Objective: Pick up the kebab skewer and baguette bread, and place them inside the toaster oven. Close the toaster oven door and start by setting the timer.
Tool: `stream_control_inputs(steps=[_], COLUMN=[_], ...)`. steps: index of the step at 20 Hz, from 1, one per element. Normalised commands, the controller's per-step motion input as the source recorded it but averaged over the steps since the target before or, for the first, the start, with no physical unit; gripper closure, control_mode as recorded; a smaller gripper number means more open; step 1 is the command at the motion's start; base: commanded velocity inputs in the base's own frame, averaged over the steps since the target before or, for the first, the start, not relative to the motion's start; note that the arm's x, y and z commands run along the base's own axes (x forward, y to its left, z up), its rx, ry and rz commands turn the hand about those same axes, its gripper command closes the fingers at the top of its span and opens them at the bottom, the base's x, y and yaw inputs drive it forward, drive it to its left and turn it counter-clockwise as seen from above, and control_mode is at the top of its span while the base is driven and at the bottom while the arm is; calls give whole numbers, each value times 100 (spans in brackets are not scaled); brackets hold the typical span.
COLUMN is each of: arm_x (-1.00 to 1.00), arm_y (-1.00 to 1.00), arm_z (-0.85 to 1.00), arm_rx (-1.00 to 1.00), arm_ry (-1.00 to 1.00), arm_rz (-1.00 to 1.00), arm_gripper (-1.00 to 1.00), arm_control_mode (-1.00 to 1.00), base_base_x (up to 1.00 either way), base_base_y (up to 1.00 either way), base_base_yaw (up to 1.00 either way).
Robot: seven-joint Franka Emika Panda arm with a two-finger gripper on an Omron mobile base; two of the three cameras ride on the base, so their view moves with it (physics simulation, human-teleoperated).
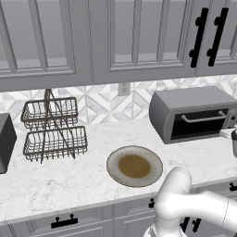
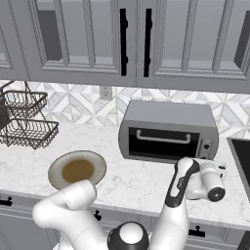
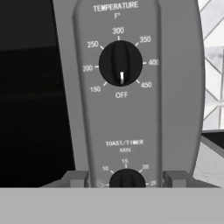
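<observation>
The toaster oven [image 1: 185,104] [image 2: 168,114] stands at the back right of the counter. Its dark glass door [image 1: 199,124] [image 2: 161,141] is shut, with the silver handle on top. My gripper [image 3: 126,178] is right up against the oven's control panel. Its two fingertips [image 3: 75,178] stand on either side of the timer knob [image 3: 127,179], with a gap on each side, so the gripper is open. The temperature knob [image 3: 120,63] above points to OFF. From the right base view the hand [image 2: 207,178] hovers at the oven's right front. The kebab skewer and baguette bread are out of view.
A round plate [image 1: 111,162] [image 2: 100,161] with nothing on it lies mid-counter. A two-tier wire basket rack [image 1: 51,129] [image 2: 24,122] stands at the back left, next to a dark appliance [image 1: 5,141]. A dark cooktop [image 2: 241,156] borders the right edge.
</observation>
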Motion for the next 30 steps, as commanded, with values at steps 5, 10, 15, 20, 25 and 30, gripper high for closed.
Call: stream_control_inputs(steps=[5,10,15,20,25,30], arm_x=[0,0,0,0,0,0], arm_y=[-1,0,0,0,0,6], arm_z=[0,0,0,0,0,0], arm_rx=[0,0,0,0,0,0], arm_ry=[0,0,0,0,0,0], arm_rz=[8,8,8,7,5,0], arm_gripper=[100,100,100,100,100,100], arm_control_mode=[-100,-100,-100,-100,-100,-100], base_base_x=[0,0,0,0,0,0], base_base_y=[0,0,0,0,0,0], base_base_yaw=[0,0,0,0,0,0])
